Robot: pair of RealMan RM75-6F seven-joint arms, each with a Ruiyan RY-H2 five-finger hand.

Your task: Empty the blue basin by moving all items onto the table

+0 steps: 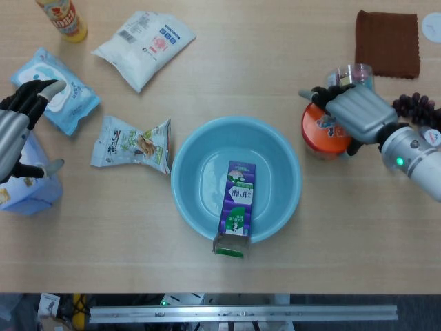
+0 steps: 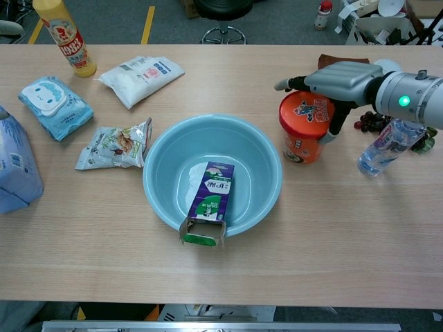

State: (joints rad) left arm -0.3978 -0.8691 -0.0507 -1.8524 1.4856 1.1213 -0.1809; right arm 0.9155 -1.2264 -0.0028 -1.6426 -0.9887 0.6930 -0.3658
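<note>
I can't read any text clearly: print on the milk carton [image 2: 210,198] and yellow bottle [image 2: 64,36] stays illegible.

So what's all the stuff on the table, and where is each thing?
blue basin: 1, light blue, table middle
milk carton: 1, purple, leaning over basin's near rim
noodle cup: 1, orange, right of basin
water bottle: 1, clear, far right
grapes: 1 bunch, dark, behind bottle
cloth: 1, brown, back right
snack bag: 1, silvery, left of basin
white pouch: 1, back left
wipes pack: 1, blue, left
sauce bottle: 1, yellow, back left corner
tissue pack: 1, blue, left edge
right hand: fingers over noodle cup
left hand: over tissue pack
</note>
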